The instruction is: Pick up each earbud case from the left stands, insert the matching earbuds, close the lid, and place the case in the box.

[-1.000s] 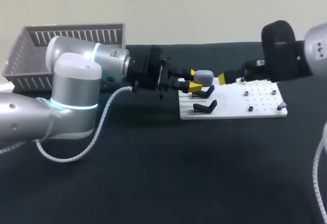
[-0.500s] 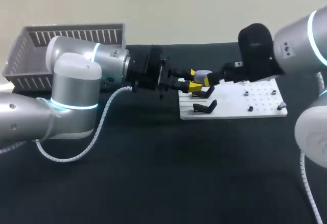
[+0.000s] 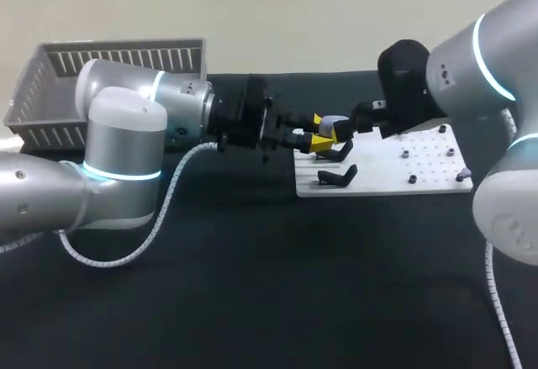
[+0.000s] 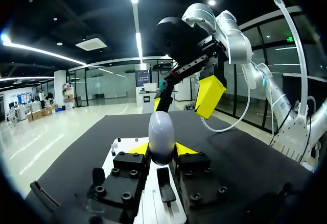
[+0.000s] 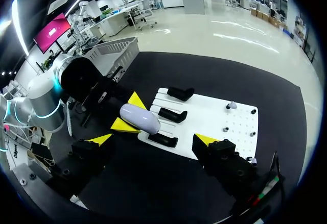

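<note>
A pale grey, pebble-shaped earbud case [image 4: 162, 132] is held upright in the left gripper [image 4: 162, 150]. Its yellow-tipped fingers [image 4: 186, 149] are pressed against the case from two sides, low on its body. The case is carried in the air above the left edge of a white board [image 5: 240, 127], which lies on the black table [image 3: 252, 285] toward its far right part. Three black stands [image 5: 172, 115] are set on the board just under the case, and all are seen bare. The right gripper [image 5: 153, 140] is placed just beside the case, with its fingers spread wide and touching nothing. Small pegs [image 5: 231, 104] are dotted over the board's right half (whether any are earbuds is too small to tell). A grey slatted box [image 3: 109, 71] stands at the table's far left corner, well apart from the case.

The case is judged to be light and rigid, with a smooth, glossy shell that is likely to slip under a weak pinch. Its rounded ends would give poor purchase. A hold across the broader faces of the lower body seems best, so that the lid half is left free to be opened. The lid seam itself cannot be made out.
</note>
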Tool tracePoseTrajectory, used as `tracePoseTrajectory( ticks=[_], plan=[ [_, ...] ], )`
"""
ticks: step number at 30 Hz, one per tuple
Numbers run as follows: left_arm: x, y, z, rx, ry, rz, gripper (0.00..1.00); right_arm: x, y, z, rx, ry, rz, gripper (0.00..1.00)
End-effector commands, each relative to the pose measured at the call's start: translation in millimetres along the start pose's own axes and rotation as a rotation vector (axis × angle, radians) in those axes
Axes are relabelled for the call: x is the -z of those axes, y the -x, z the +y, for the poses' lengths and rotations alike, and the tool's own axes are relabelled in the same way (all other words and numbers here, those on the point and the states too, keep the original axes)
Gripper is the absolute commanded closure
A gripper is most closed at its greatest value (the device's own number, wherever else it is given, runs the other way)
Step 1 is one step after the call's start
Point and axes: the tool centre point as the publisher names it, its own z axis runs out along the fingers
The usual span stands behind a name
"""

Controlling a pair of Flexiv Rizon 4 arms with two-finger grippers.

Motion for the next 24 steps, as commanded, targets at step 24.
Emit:
tracePoseTrajectory(
  ticks=[24],
  plan=[
    [0,-1.0,0.3,-0.002,0.0,-0.003,1.0,-14,9,-17,-0.06,-0.128,-0.003,0.0]
  ],
)
